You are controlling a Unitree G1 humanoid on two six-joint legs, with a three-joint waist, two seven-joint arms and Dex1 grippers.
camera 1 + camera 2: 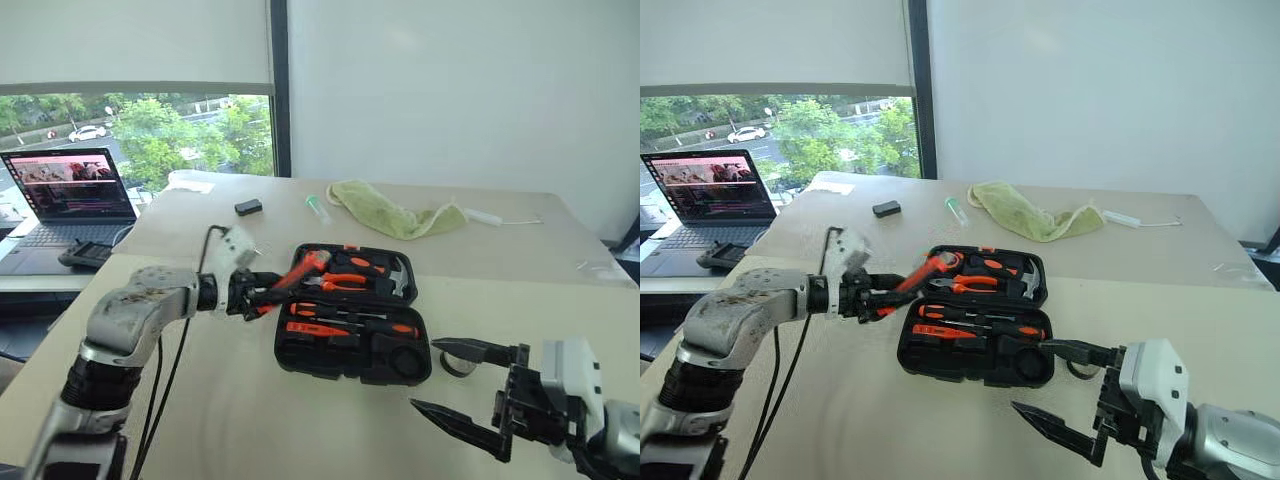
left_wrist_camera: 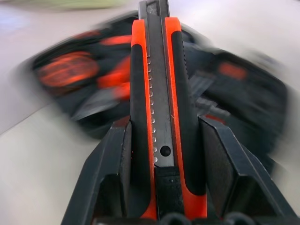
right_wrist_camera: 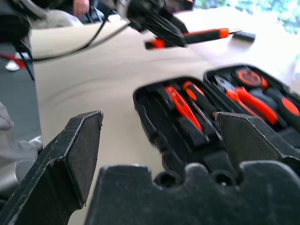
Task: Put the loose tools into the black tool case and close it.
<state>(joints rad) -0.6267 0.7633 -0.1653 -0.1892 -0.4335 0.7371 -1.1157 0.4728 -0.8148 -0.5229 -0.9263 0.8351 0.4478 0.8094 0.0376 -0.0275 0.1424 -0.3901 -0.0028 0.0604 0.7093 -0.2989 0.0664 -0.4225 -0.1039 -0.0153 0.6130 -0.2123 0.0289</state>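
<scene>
Your left gripper [image 1: 262, 297] has its jaws clamped on the orange-black utility knife [image 1: 290, 276], holding it by its rear end with the narrow edges pinched between the two black fingers. The knife's long axis runs on out of the jaws toward about 2 o'clock in the head view, its free tip over the far-left corner of the lid half of the black tool case [image 1: 355, 315]. The case lies open on the table [image 1: 240, 420], straight off the knife's tip; the base half, with screwdrivers already in their slots, sits at about 4 o'clock from your left jaws.

Your right gripper [image 1: 470, 395] hangs with its jaws spread wide and empty, at about 5 o'clock from the case. The small dark tape roll [image 1: 455, 362] lies on the table just beside the case's right edge, between it and the upper right finger.

I judge the left arm is the one to finish this: swing the knife in line with a free slot.
</scene>
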